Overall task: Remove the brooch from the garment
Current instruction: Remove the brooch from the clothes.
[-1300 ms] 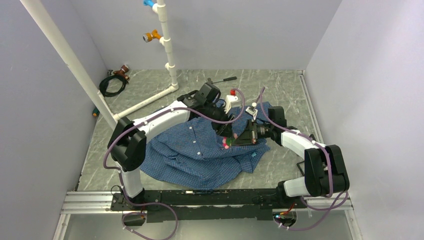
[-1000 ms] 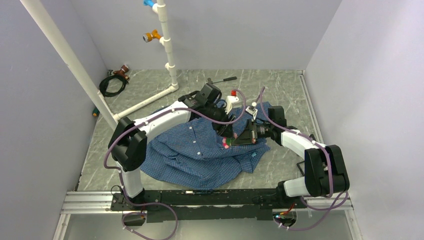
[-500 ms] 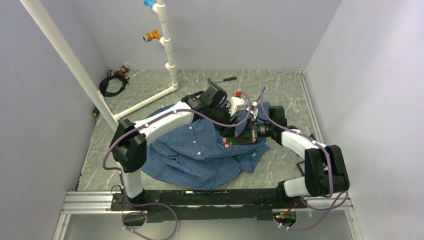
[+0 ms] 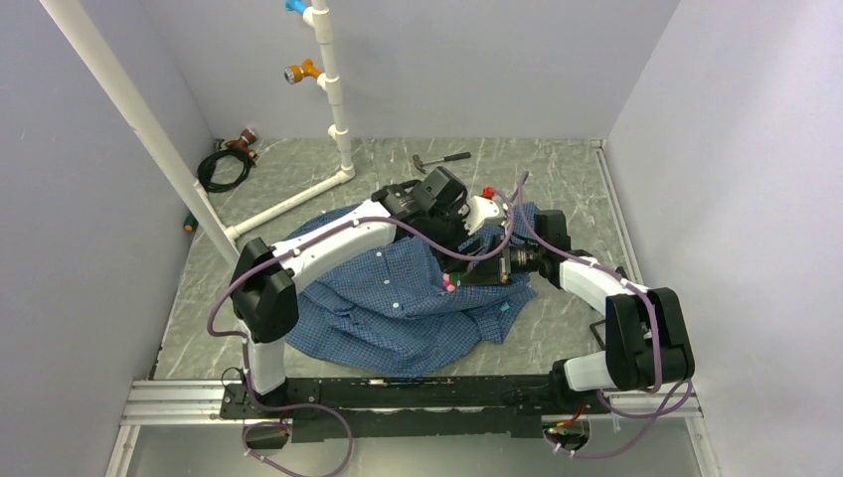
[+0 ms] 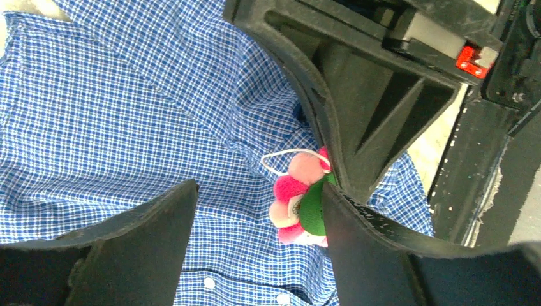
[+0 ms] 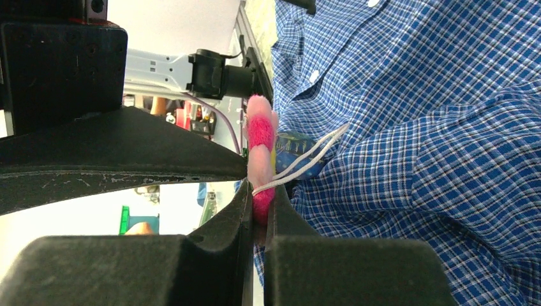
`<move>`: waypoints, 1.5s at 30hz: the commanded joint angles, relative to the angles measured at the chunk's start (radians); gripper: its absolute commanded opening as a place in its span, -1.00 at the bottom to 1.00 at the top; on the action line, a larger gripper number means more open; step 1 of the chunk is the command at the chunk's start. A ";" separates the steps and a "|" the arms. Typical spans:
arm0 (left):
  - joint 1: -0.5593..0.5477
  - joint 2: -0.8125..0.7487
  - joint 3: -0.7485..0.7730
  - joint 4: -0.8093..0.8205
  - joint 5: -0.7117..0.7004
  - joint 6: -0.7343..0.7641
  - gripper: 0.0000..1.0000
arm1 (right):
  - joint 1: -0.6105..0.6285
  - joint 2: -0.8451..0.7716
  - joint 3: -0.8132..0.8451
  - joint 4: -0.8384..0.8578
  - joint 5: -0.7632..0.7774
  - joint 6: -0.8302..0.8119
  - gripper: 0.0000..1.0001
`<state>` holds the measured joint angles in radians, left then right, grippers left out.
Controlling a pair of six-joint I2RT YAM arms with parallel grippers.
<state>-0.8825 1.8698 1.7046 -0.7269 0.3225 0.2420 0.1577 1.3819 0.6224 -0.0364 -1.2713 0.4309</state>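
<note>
Passing the brooch to the left gripper looks like the step in hand. Nearest the arm bases, the shirt lies crumpled on the table, and the brooch sits at its right-hand part, just above the cloth. The right gripper is closed tight on the brooch's lower edge, pinching it flat between both pads. A thin white loop runs from the brooch into the open air, so it seems already free.

Beyond it, the left gripper hangs over the cloth with its jaws wide and nothing between them, the brooch just beside one fingertip.

To do this well, I would bring those open jaws around the brooch and close them on it. Then open the right gripper and draw the right arm away steadily, without twisting.

The brooch is a thin disc seen edge-on from the right wrist. Its longer side runs in line with the fingers, and its faces turn towards the pads.
</note>
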 commanded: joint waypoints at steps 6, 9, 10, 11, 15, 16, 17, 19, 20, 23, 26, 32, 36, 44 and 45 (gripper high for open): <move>0.102 -0.101 -0.038 0.170 0.002 -0.120 0.71 | 0.002 0.004 0.037 0.030 -0.020 -0.015 -1.00; 0.168 -0.167 -0.127 0.286 0.088 -0.229 0.75 | 0.002 0.014 0.035 0.026 -0.013 -0.027 -1.00; 0.193 -0.188 -0.165 0.322 0.123 -0.283 0.75 | 0.002 0.019 0.033 0.029 -0.011 -0.029 -1.00; 0.213 -0.205 -0.202 0.351 0.162 -0.313 0.73 | 0.001 0.022 0.032 0.029 -0.009 -0.034 -1.00; 0.266 -0.266 -0.436 0.521 0.353 -0.383 0.56 | 0.002 0.050 0.025 0.028 -0.001 -0.076 -1.00; 0.268 -0.266 -0.475 0.562 0.396 -0.406 0.53 | 0.002 0.056 0.021 0.027 0.005 -0.092 -1.00; 0.268 -0.256 -0.503 0.579 0.422 -0.429 0.49 | 0.003 0.063 0.015 0.027 0.010 -0.104 -1.00; 0.265 -0.238 -0.562 0.639 0.474 -0.497 0.45 | 0.003 0.073 0.001 0.030 0.020 -0.114 -1.00; 0.264 -0.232 -0.589 0.671 0.492 -0.542 0.44 | 0.003 0.075 -0.003 0.030 0.025 -0.116 -1.00; 0.240 -0.220 -0.623 0.719 0.522 -0.591 0.40 | 0.003 0.075 -0.006 0.055 0.032 -0.116 -1.00; 0.207 -0.225 -0.594 0.683 0.514 -0.568 0.37 | 0.003 0.077 -0.014 0.059 0.034 -0.114 -1.00; 0.165 -0.200 -0.549 0.622 0.467 -0.534 0.35 | 0.003 0.096 -0.014 0.045 0.027 -0.126 -1.00; 0.146 -0.176 -0.531 0.585 0.416 -0.576 0.37 | 0.003 0.076 -0.024 0.040 0.025 -0.139 -1.00; 0.102 -0.129 -0.485 0.532 0.428 -0.633 0.17 | 0.003 0.049 -0.044 0.076 0.035 -0.097 -1.00; 0.103 -0.122 -0.480 0.530 0.429 -0.642 0.14 | 0.003 0.045 -0.045 0.077 0.039 -0.097 -1.00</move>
<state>-0.7635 1.7332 1.1709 -0.1806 0.7349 -0.3504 0.1589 1.4693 0.5812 -0.0185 -1.2381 0.3336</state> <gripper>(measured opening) 0.594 0.050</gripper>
